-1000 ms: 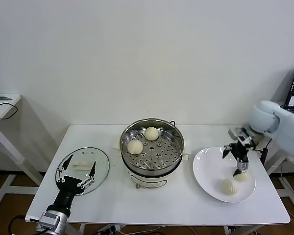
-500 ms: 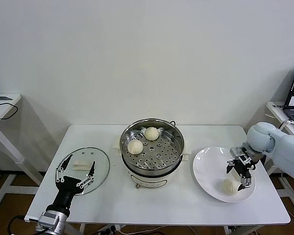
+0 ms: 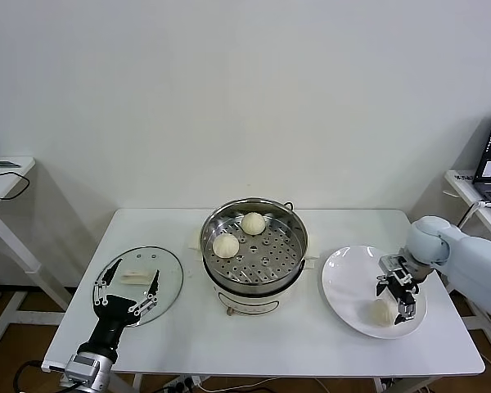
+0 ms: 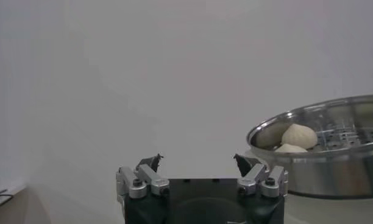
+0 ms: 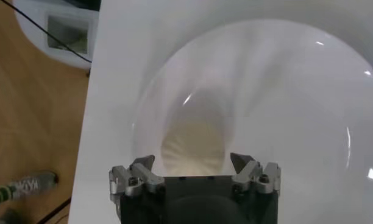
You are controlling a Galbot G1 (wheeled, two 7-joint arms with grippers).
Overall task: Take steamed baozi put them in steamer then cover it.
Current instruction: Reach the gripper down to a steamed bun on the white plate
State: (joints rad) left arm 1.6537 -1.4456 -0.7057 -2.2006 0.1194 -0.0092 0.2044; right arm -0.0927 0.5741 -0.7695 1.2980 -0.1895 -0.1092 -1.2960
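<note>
Over plate [image 3: 344, 282], open right hand [image 3: 400, 296] astride baozi [image 5: 192, 146], no legible writing

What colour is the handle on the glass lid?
White; the handle of the lid shows best in the head view.

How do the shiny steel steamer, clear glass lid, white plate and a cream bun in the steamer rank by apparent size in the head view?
1. Shiny steel steamer
2. White plate and clear glass lid: too alike to rank
3. Cream bun: clearly smallest
</note>
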